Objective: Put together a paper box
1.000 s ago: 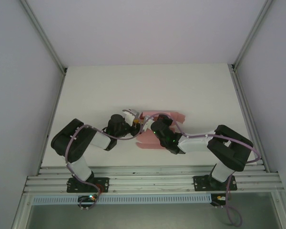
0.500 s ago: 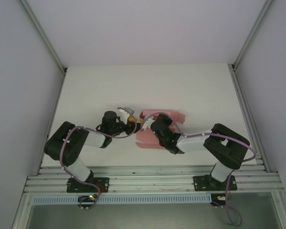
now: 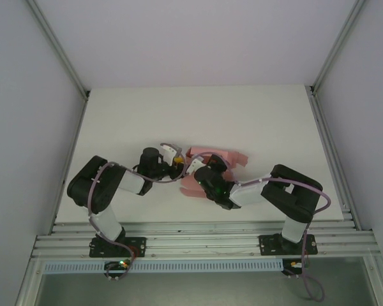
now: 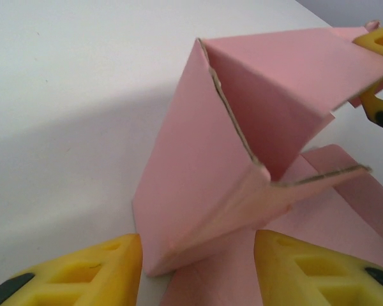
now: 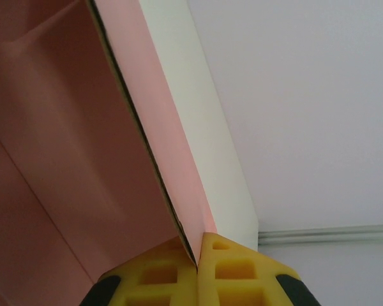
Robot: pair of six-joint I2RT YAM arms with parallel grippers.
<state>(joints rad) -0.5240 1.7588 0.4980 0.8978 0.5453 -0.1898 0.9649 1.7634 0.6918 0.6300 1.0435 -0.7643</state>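
Holding one raised panel by its edge, the right gripper [image 5: 196, 255] has its yellow fingers pressed together on the thin pale pink card of the part-folded paper box [image 3: 233, 156], which lies on the white table [image 3: 198, 115] mid-way between the two arms. In the left wrist view, the left gripper [image 4: 198, 268] has its fingers apart, straddling the lower corner of an upright fold. Whether they press on the card cannot be told.

Assessment: the step in hand appears to be raising and squaring a side wall.

Recommendation: the right gripper should hold the panel without pulling it. The left should close gently on the crease line itself, not on the hollow fold, which would crush. Swing the wall upright about the crease — slowly, so the base panel stays flat.
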